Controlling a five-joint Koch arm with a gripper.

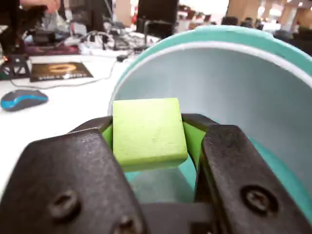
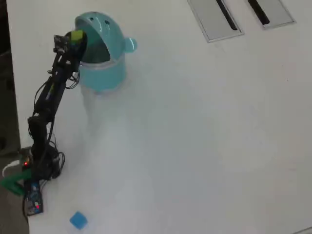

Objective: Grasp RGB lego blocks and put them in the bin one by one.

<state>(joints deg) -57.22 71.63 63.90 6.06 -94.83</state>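
In the overhead view, the blue cube (image 2: 78,220) is lying well behind the pincer, near the arm's base, awaiting a later pick. The pincer (image 1: 148,134) is clamping the green cube (image 1: 148,132) by its two side faces, keeping it level for release. Directly ahead of and below the pincer, the bin (image 1: 253,39) is presenting its open mouth, so the cube appears positioned for dropping. No red cube is showing in either view.

No legible text, label, brand, number or sign appears in either view. The dark pad (image 1: 59,71) on the desk in the wrist view carries a gold emblem with lettering beneath it, too blurred to read.
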